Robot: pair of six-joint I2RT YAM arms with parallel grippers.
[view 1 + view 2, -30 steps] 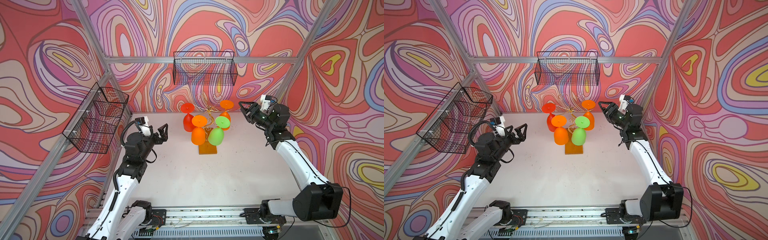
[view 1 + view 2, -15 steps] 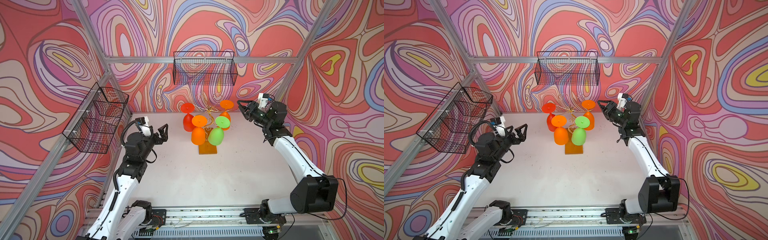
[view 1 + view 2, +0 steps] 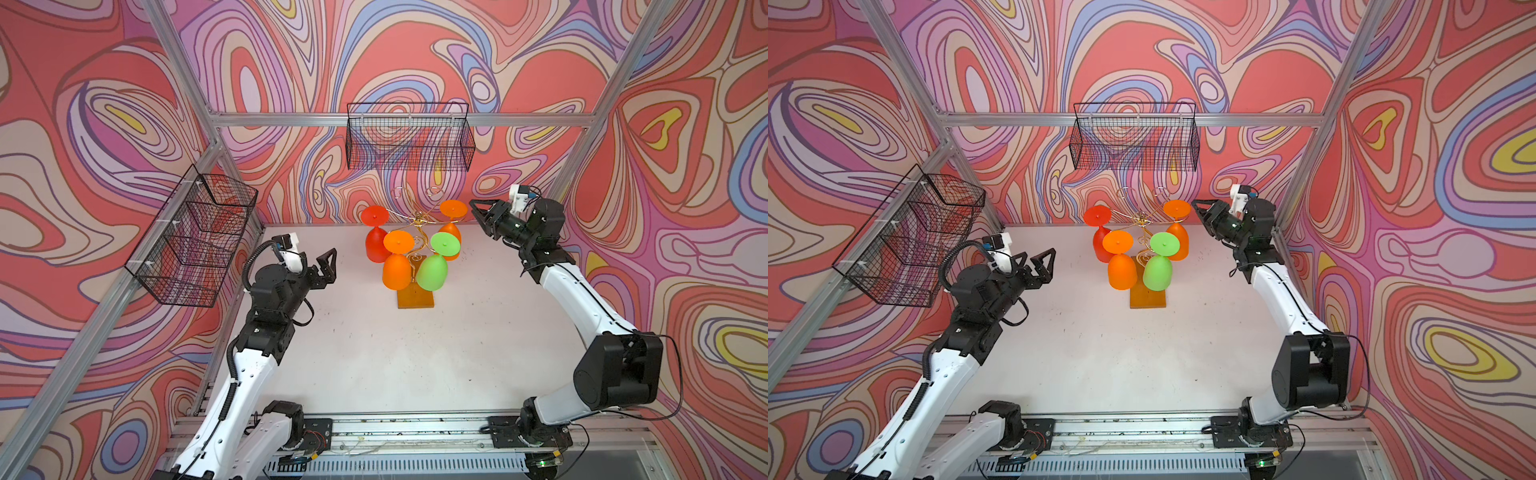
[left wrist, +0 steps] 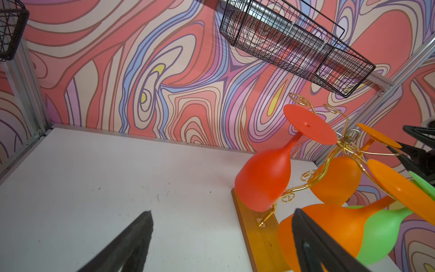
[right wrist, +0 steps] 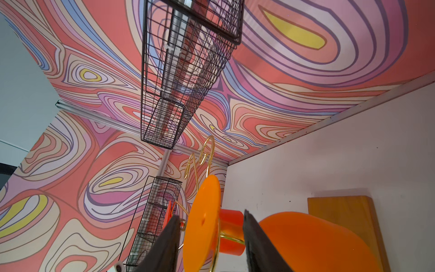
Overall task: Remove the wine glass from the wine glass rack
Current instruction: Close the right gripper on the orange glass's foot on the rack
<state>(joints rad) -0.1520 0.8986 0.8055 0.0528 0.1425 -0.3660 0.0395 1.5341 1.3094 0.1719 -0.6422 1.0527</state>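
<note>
Four upturned plastic wine glasses (image 3: 397, 272) hang on the thin gold wire wine glass rack (image 3: 415, 297) with its orange-brown wooden base. Your right gripper (image 5: 209, 219) is just short of the rear orange wine glass (image 5: 202, 226), jaws narrower yet still apart and not yet around its foot: nothing gripped, so squeeze before lifting. Your left gripper (image 3: 1034, 266) waits spread wide.

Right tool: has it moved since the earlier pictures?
Yes. The right tool has edged left in a top view, closer to the back orange glass on the wine glass rack.
</note>
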